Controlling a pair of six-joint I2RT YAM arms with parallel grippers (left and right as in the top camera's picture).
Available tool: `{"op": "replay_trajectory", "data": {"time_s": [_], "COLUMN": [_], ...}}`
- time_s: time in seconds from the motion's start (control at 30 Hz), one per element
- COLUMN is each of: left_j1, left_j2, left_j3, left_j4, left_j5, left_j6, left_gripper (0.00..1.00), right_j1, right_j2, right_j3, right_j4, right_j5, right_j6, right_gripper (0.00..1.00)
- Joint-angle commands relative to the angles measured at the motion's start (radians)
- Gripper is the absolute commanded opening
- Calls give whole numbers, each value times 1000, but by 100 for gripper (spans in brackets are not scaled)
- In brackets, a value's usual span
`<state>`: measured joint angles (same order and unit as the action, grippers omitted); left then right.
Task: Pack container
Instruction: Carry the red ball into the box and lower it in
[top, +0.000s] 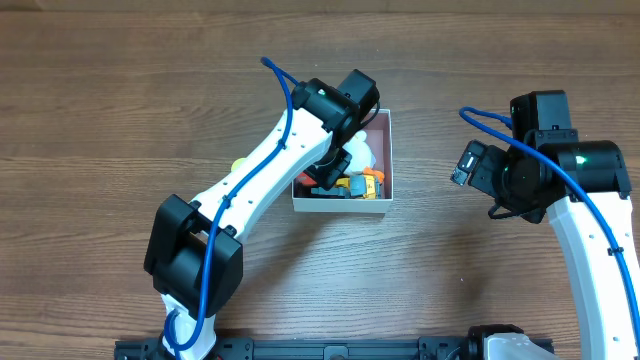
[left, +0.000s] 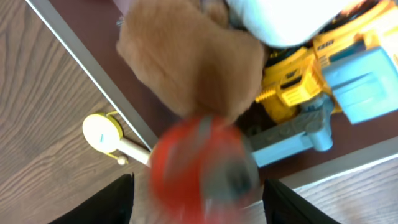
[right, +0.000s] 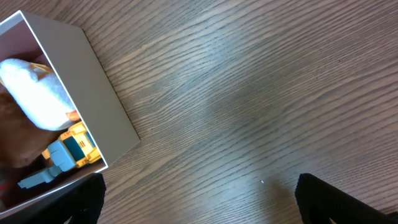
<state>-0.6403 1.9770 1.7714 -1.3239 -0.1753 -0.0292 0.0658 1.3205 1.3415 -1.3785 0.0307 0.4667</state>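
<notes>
The container (top: 386, 160) is a square white-walled box with a dusty pink inside, at the table's middle. It holds a brown plush (left: 186, 56), a white plush (left: 286, 18) and a yellow and blue toy vehicle (left: 323, 68). My left gripper (top: 335, 160) hovers over the box with its jaws (left: 198, 186) partly open. A blurred red and grey toy (left: 199, 168) lies between the jaws over the box's near wall, and neither finger touches it. My right gripper (top: 462, 165) is open and empty (right: 199, 186) over bare wood to the right of the container (right: 93, 93).
A small yellow and white toy (left: 102, 134) lies on the table just outside the box's left wall; it also shows in the overhead view (top: 238, 163). The wooden table (top: 100, 100) extends on all sides.
</notes>
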Motion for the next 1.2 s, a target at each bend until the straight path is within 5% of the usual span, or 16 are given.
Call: {"op": "replay_trajectory", "data": {"time_s": [0.0, 0.13, 0.23, 0.3, 0.6, 0.93, 1.17], "left_j1": [5, 5, 5, 5, 5, 5, 5], "left_j2": [-9, -10, -10, -10, -9, -9, -12], "left_j3": [-8, 6, 40, 55, 15, -272, -153], "left_j4": [8, -20, -65, -87, -34, 196, 155], "left_j5": [31, 34, 39, 43, 82, 89, 71], "left_j6": [0, -1, -1, -2, -9, -27, -27], "left_gripper": [68, 64, 18, 4, 4, 4, 4], "right_j1": [-5, -5, -5, -5, -5, -5, -5], "right_j2": [-2, -2, -2, -2, -2, -2, -2], "right_j3": [4, 4, 4, 4, 4, 4, 4], "right_j4": [4, 4, 3, 3, 3, 4, 3], "right_j5": [13, 13, 13, 13, 13, 13, 13], "right_j6": [-3, -3, -3, -3, -3, -3, -3], "right_gripper": [100, 100, 100, 100, 100, 100, 100]}}
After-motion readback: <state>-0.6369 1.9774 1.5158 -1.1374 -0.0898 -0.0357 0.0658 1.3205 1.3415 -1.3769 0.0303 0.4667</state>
